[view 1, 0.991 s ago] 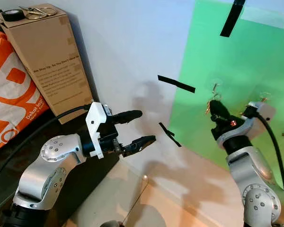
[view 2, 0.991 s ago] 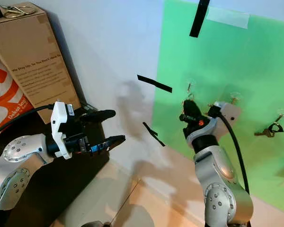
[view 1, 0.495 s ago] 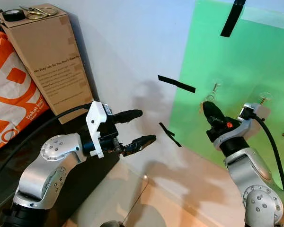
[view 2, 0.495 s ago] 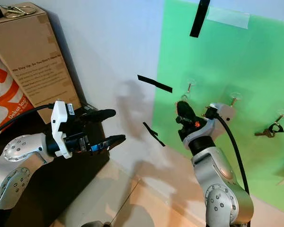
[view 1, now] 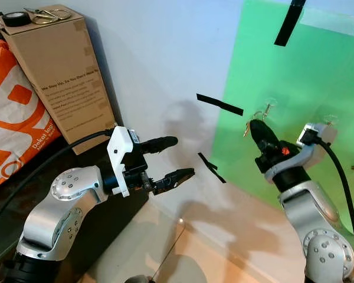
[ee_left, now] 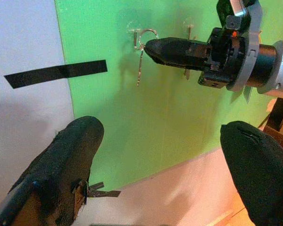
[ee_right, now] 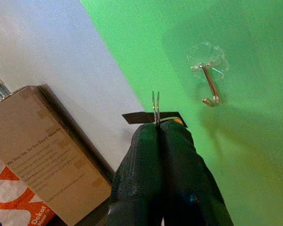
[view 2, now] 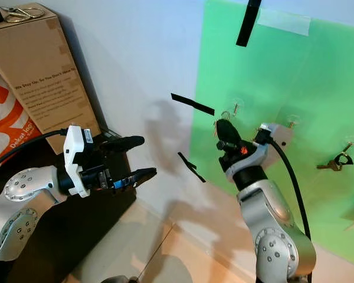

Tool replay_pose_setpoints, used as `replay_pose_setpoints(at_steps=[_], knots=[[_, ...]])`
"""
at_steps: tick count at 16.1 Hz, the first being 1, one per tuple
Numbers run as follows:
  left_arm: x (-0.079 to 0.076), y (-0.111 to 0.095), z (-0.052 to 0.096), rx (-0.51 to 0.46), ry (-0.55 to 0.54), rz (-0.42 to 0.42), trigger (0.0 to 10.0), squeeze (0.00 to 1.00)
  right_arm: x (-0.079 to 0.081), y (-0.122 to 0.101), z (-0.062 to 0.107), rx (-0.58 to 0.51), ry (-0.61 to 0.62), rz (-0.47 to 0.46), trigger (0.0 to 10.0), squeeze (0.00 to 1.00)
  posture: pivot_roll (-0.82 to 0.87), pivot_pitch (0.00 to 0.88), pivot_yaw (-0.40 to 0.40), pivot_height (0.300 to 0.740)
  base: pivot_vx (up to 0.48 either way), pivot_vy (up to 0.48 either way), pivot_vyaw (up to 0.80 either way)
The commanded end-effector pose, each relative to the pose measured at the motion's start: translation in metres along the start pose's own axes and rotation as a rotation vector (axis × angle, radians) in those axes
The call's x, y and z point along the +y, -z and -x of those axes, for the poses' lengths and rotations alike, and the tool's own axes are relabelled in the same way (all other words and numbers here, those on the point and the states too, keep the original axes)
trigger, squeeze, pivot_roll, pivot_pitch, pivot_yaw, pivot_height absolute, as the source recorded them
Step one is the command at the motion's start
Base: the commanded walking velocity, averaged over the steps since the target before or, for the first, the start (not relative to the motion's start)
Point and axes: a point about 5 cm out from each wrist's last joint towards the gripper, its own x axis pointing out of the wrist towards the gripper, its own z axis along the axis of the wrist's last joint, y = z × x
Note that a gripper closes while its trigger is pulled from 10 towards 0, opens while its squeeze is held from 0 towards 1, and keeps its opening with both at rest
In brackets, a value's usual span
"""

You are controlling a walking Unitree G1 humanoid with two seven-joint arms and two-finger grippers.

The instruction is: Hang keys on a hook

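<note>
**Keys pinched at the green sheet, hook just off the fingertips**

The right gripper is up against the green sheet, its two black fingers pressed together on the ring of the keys, and the ring's thin wire loop pokes out past the fingertips. In the left wrist view one key dangles straight down from that ring, right at the tip of the gripper. The clear suction hook sits just beyond the fingertips and slightly to one side; whether the ring already touches the hook is hard to tell, though in the right wrist view a gap of green shows between them. A second clear hook lies further along the sheet behind the gripper's wrist, and beyond that another set of keys hangs on a third hook.

Room to move: the sheet's near edge runs just on the gripper's left, where white wall takes over, with strips of black tape stuck there. Below the gripper the wall is open down to the pale floor.

The left gripper hovers well apart, out over the dark table, fingers spread wide and holding nothing.

Off past the left gripper, a cardboard box stands against the wall with scissors and a roll of black tape lying on its top; an orange bag leans beside it.
</note>
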Motion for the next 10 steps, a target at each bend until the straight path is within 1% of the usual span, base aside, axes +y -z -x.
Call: replay_pose_setpoints(at_steps=[1, 3, 5, 7, 10], knots=[[0.000, -0.005, -0.002, -0.001, 0.008, -0.026, 10.0, 0.00, -0.003, 0.000, -0.003, 0.002, 0.026, -0.002, 10.0, 0.00, 0.00, 0.000, 0.046, 0.740, 0.000, 0.000, 0.00], [0.000, -0.005, -0.002, -0.002, 0.008, -0.026, 10.0, 0.00, -0.010, 0.002, -0.007, 0.015, 0.077, -0.015, 10.0, 0.00, 0.00, 0.000, 0.046, 0.740, 0.000, 0.000, 0.00], [0.000, -0.005, -0.002, -0.002, 0.006, -0.025, 10.0, 0.00, -0.011, 0.001, -0.008, 0.013, 0.086, -0.026, 10.0, 0.00, 0.00, 0.000, 0.046, 0.740, 0.000, 0.000, 0.00], [0.000, -0.006, -0.002, -0.003, 0.006, -0.025, 10.0, 0.00, -0.013, 0.002, -0.009, 0.009, 0.109, -0.018, 10.0, 0.00, 0.00, 0.000, 0.046, 0.740, 0.000, 0.000, 0.00], [0.000, -0.007, -0.002, -0.003, 0.008, -0.025, 10.0, 0.00, -0.011, -0.001, -0.007, -0.006, 0.089, -0.023, 10.0, 0.00, 0.00, 0.000, 0.045, 0.740, 0.000, 0.000, 0.00]])
